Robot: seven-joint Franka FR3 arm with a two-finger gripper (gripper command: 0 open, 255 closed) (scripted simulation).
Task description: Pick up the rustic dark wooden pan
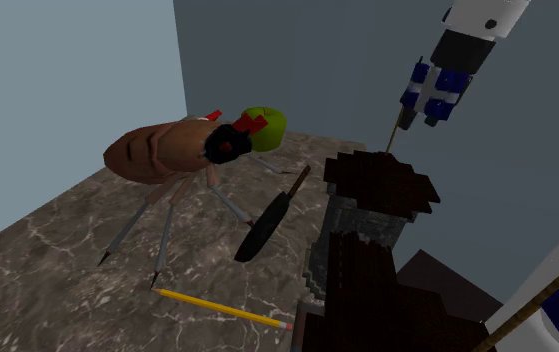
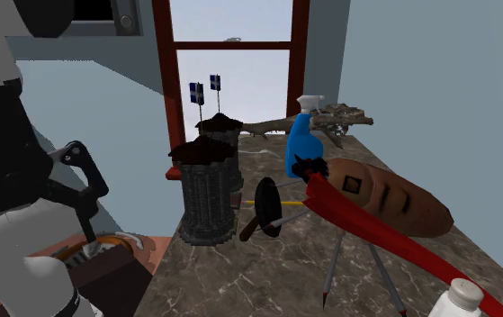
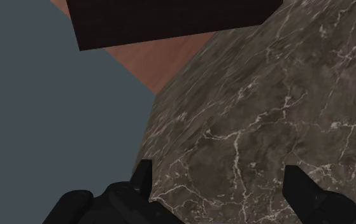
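The pan [image 1: 264,228] is dark and round, with a brown handle pointing toward the back wall. It stands tilted on its edge on the marble table [image 1: 57,250], just left of a dark tower [image 1: 367,215]. In the second exterior view the pan [image 2: 267,207] stands on its rim right of the tower [image 2: 206,189]. My gripper [image 3: 221,191] is open with nothing between its fingers. It looks down at the table's edge, apart from the pan. The arm [image 2: 24,180] rises at the second exterior view's left.
A brown loaf-shaped figure on thin legs [image 1: 157,150] and a green apple [image 1: 267,125] stand behind the pan. A yellow pencil [image 1: 222,308] lies near the front. Nearby are a blue spray bottle [image 2: 301,144], a red strip [image 2: 375,234], a white bottle [image 2: 461,302] and flags on sticks [image 2: 197,93].
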